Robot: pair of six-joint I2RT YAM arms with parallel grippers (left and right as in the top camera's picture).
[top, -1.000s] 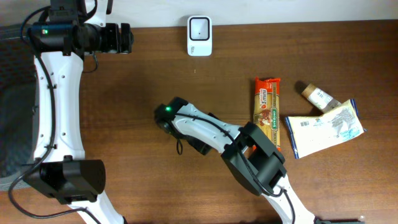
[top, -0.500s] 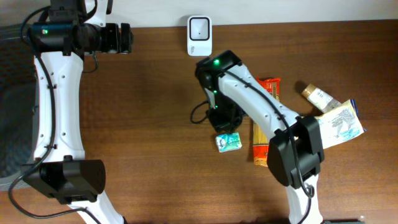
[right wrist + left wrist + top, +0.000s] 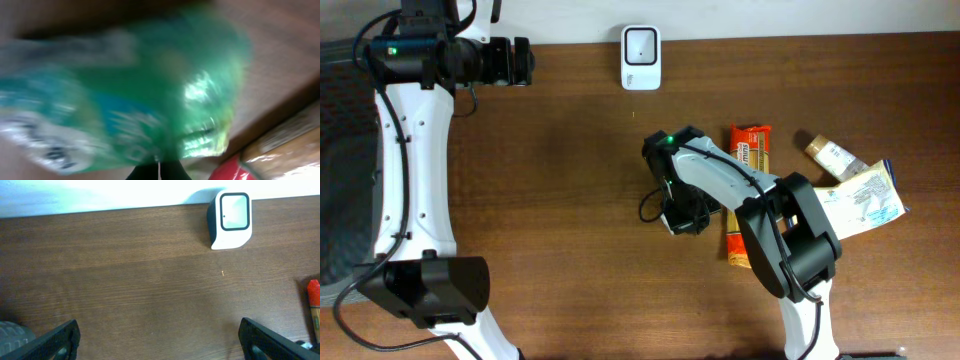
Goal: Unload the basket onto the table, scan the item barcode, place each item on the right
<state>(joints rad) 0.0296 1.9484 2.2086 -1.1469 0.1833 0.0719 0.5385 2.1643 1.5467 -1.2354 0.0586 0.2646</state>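
Right arm [image 3: 720,178] beside orange packet [image 3: 752,150]

Scanner [image 3: 230,220] in both top-down overhead and low left-wrist views; right wrist close-up.

Desk [image 3: 550,200]: dark brown wood grain, with a pale wall strip along its far edge.

Landmark I take: the long orange packet [image 3: 750,160]. It lies flat and lengthwise, red at its far end, middle covered from above.

Right of the packet, apart from it: small bottle [image 3: 830,153] on its side, brown cap toward the packet, white label.

Right of the packet, touching the bottle's near side: white-and-blue pouch [image 3: 870,200], flat and tilted. I cannot read its print.

Far left of the packet, past the desk's edge: dark grey mesh surface [image 3: 340,170].
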